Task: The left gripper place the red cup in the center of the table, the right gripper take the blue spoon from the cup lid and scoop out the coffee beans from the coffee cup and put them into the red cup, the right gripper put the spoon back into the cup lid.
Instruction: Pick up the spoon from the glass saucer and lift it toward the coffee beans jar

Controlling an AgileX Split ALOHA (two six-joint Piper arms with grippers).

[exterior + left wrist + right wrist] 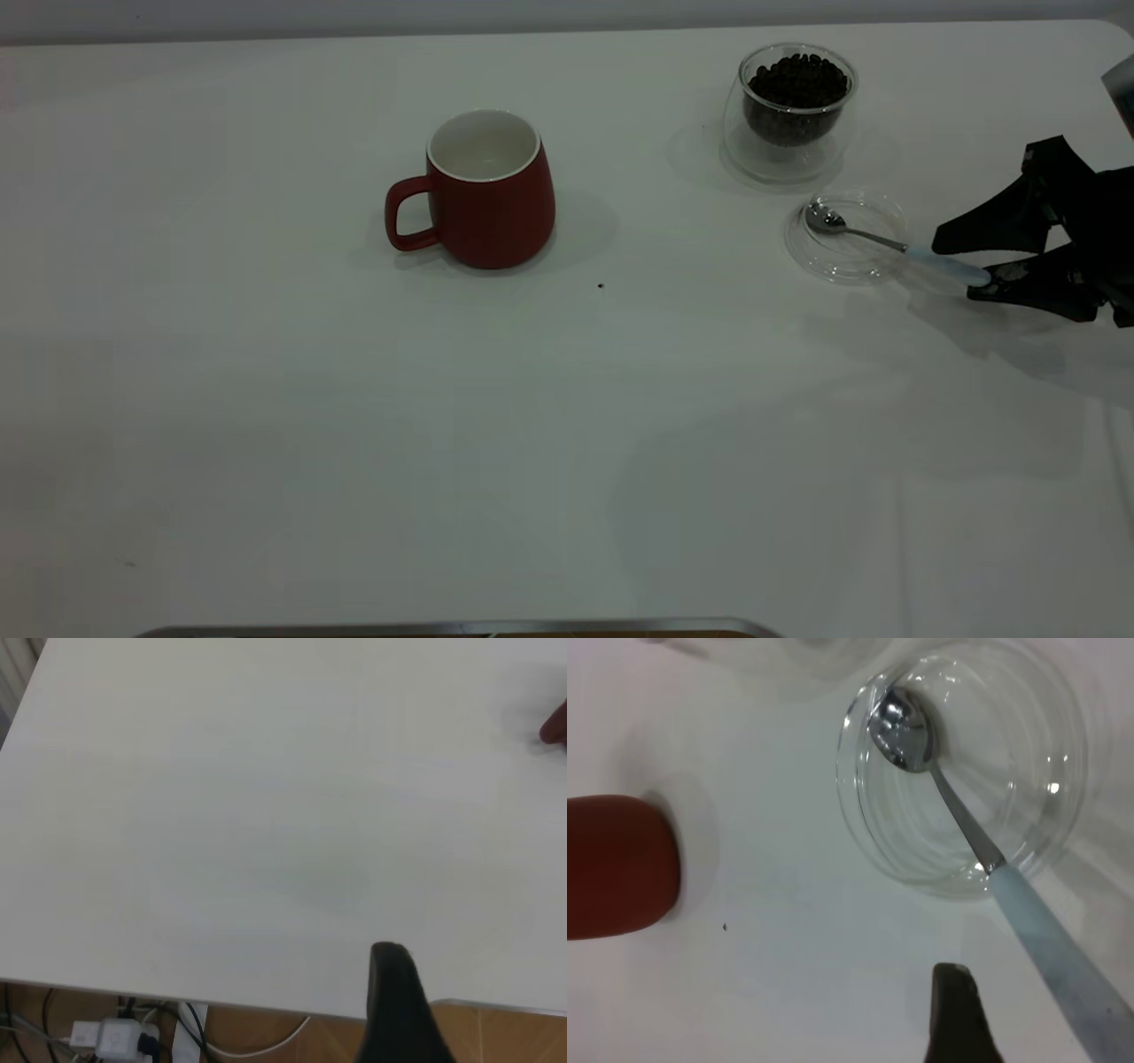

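The red cup (485,197) stands upright and empty near the table's (266,399) middle, handle to the left; it also shows in the right wrist view (616,864). The coffee cup (791,115), full of coffee beans (797,81), stands at the far right. Just in front of it lies the cup lid (848,237) with the blue spoon (895,245) in it, bowl in the lid (966,771), pale handle (1054,948) sticking out. My right gripper (964,264) is open, its fingers either side of the handle's end. The left gripper is outside the exterior view; one finger (394,992) shows over the table edge.
A small dark speck (601,285) lies right of the red cup. In the left wrist view a sliver of the red cup (556,725) shows at the picture's edge, and cables and a plug (115,1036) lie on the floor beyond the table edge.
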